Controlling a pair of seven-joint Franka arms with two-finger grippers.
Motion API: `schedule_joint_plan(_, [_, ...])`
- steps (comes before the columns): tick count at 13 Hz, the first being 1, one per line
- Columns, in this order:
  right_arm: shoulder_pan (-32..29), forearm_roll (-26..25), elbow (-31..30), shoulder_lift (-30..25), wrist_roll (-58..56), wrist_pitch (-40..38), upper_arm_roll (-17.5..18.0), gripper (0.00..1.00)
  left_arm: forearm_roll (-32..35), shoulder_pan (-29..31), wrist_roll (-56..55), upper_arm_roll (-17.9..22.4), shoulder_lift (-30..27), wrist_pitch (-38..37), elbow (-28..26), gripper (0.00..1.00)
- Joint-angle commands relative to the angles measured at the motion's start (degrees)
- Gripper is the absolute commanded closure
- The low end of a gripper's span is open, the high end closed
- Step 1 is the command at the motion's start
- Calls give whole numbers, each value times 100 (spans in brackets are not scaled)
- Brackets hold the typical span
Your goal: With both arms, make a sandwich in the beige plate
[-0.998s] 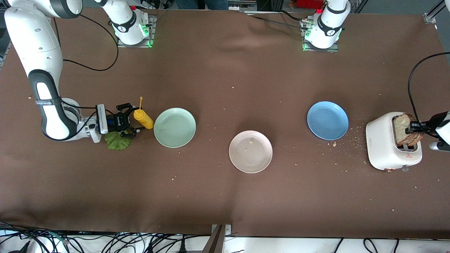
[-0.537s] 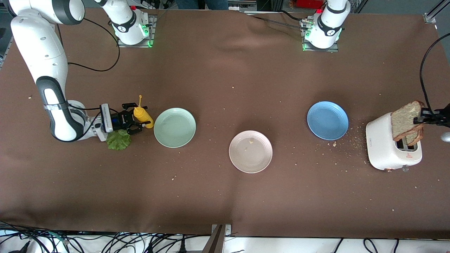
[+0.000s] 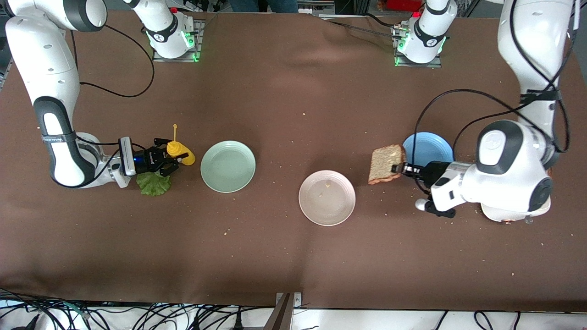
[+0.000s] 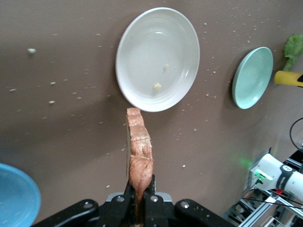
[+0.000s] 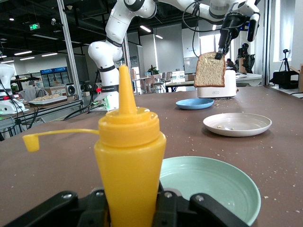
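Left gripper (image 3: 400, 168): clamped on the top edge of 1 bread slice (image 3: 386, 164), which is carried in the air over the brown table (image 3: 293, 256), between the beige plate (image 3: 327, 197) and the blue plate (image 3: 433, 146). In the left wrist view the slice (image 4: 138, 156) is seen edge-on, pinched between the 2 closed fingers (image 4: 129, 201), with the beige plate (image 4: 137, 66) just past its free end.

Bread slice: brown, with a darker crust, hung upright from the gripper and touching no plate.

Right gripper (image 3: 167, 161): closing around the body of the yellow squeeze bottle (image 3: 178, 150), at the right arm's end of the table. In the right wrist view the bottle (image 5: 129, 156) is shown upright between the fingers (image 5: 163, 208), its cap dangling on a thin strap.

Lettuce leaf (image 3: 153, 184): lying flat on the table, just beside the right gripper and nearer to the front camera than the bottle.

Beige plate: in the middle of the table, nearer to the front camera than the other 2 plates; only a few crumbs are seen in it.

Mint-green plate (image 3: 228, 166): beside the yellow bottle, toward the middle of the table.

Blue plate: toward the left arm's end, partly covered by the left arm's wrist.

Toaster (image 3: 516, 213): white, mostly hidden under the left arm.

Crumbs: scattered over the table, thickest near the blue plate.
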Motion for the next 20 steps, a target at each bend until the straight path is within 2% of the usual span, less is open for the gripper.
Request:
schedule_joint_plan(1, [-56, -107, 56, -438, 760, -287, -75, 100, -1153, -278, -71, 56, 497, 537, 192, 100])
schedule_joint_plan(4, [-38, -502, 424, -817, 1973, -296, -66, 100, -2114, -585, -62, 56, 929, 1319, 200, 100])
schedule_joint_plan(8, [146, -1064, 1398, -914, 3608, -287, -5, 100, -2169, -841, 43, 56, 1184, 2043, 165, 100])
schedule_joint_plan(9, [234, -1231, 1627, -906, 3908, -278, -5, 100, -2160, -841, 43, 56, 1211, 2043, 157, 89])
schedule_joint_plan(10, [330, -1337, 1751, -914, 4189, -252, -5, 100, -2134, -832, 52, 56, 1237, 2052, 165, 61])
schedule_joint_plan(11, [418, -1416, 1865, -906, 4409, -226, -5, 100, -2099, -832, 61, 73, 1246, 2052, 157, 14])
schedule_joint_plan(12, [515, -1495, 1971, -906, 4638, -208, -5, 100, -2081, -815, 87, 108, 1237, 2104, 130, 0])
schedule_joint_plan(17, [981, -1821, 2288, -906, 5570, 186, -22, 100, -1344, -683, -9, 433, 1167, 2105, 86, 0])
schedule_joint_plan(20, [1376, -2111, 2420, -906, 6247, 564, -14, 100, -537, -639, -18, 907, 817, 1912, 95, 0])
